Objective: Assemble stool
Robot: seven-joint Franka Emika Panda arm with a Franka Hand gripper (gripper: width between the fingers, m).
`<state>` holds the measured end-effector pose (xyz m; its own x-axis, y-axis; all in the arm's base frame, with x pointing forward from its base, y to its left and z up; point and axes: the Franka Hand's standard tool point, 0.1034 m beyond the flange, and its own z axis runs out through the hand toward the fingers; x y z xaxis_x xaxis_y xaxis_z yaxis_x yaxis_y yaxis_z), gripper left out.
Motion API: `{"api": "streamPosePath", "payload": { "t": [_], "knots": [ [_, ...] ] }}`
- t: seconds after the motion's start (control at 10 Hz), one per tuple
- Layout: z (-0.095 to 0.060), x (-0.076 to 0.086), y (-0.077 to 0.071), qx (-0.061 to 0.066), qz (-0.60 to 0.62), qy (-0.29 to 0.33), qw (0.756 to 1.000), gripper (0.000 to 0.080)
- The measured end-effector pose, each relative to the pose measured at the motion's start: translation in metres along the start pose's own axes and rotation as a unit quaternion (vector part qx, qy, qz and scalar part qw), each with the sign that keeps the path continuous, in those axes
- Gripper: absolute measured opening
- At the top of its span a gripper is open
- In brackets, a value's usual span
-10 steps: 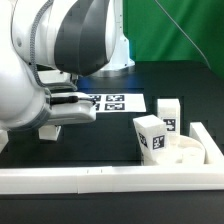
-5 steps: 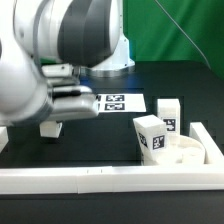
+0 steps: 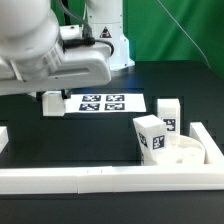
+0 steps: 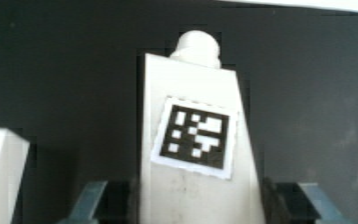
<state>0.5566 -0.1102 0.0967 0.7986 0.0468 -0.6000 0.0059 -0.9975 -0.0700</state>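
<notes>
Now rides higher and nearer the tabletop's far edge than a second ago, uncovering the whole marker board (image 3: 103,102) with its four tags. Carries a leg block (image 3: 52,103) along, hanging above the dark tabletop (image 3: 60,145) just off the board's end on the exterior view's left. Holds the fingers (image 4: 98,205) closed on that block, one against each long side near its base, per the wrist view: tag (image 4: 197,135) facing the camera, rounded peg (image 4: 197,45) at the end away from the hand. Leaves the peg end free, by the look of it, for entry into a socket; pinches the flat sides to stop any twisting on the way.

Finds the seat (image 3: 188,155) at the tabletop's near edge toward the exterior view's right, tucked into the angle of the border rails (image 3: 90,180), probably to keep from sliding under a push. Finds one leg (image 3: 152,137) tilted on the seat's rim, tag outward, and a second leg (image 3: 167,113) upright just behind; cannot tell whether socketed or merely standing beside the seat. Reads as roughly mid-job: held block well apart from the seat, with a carry over the board toward that corner yet to come. Calls for a careful approach past these legs, both close to the free part of the seat, to avoid knocking either over.
</notes>
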Motion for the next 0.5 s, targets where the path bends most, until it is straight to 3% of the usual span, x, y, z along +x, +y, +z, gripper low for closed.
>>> {"api": "streamPosePath", "payload": {
  "t": [0.2, 0.5],
  "knots": [
    [-0.006, -0.002, -0.001, -0.004, 0.006, 0.052, 0.999, 0.0322],
    [-0.084, -0.009, -0.048, -0.014, 0.009, 0.14, 0.99, 0.0322]
  ]
}}
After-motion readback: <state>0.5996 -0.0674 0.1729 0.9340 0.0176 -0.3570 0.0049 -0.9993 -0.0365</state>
